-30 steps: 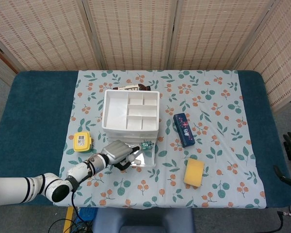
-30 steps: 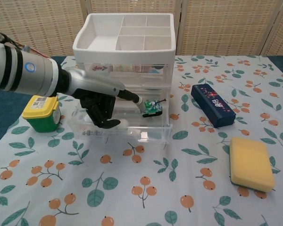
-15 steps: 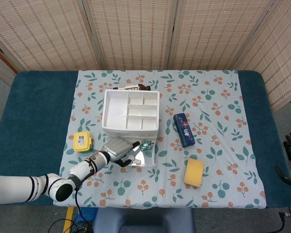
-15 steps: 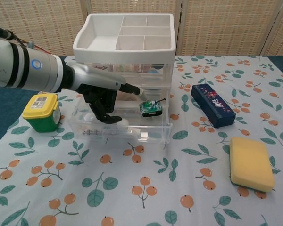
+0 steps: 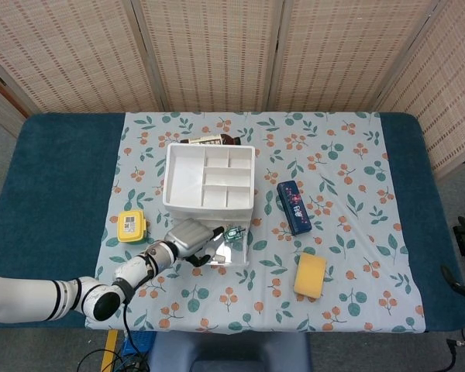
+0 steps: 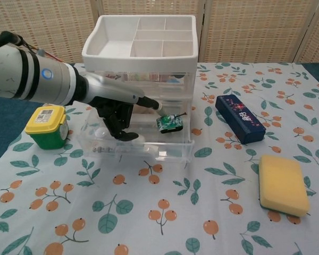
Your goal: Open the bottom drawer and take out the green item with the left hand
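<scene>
The left hand (image 6: 117, 109) reaches into the open bottom drawer (image 6: 135, 143), fingers (image 6: 149, 103) spread, holding nothing. The green toy (image 6: 168, 123) lies at its 3 o'clock.

No lettering is showing clearly enough to be read. The yellow-lidded green container (image 6: 47, 126) at the left is carrying a white label with dark print, too small to make out. The dark blue case (image 6: 240, 118) to the right of the drawer unit (image 6: 139, 58) is showing red and white markings that are staying illegible. A brown bottle (image 5: 209, 140) lying behind the unit is bearing a pale printed strip, also too blurred to read.
</scene>
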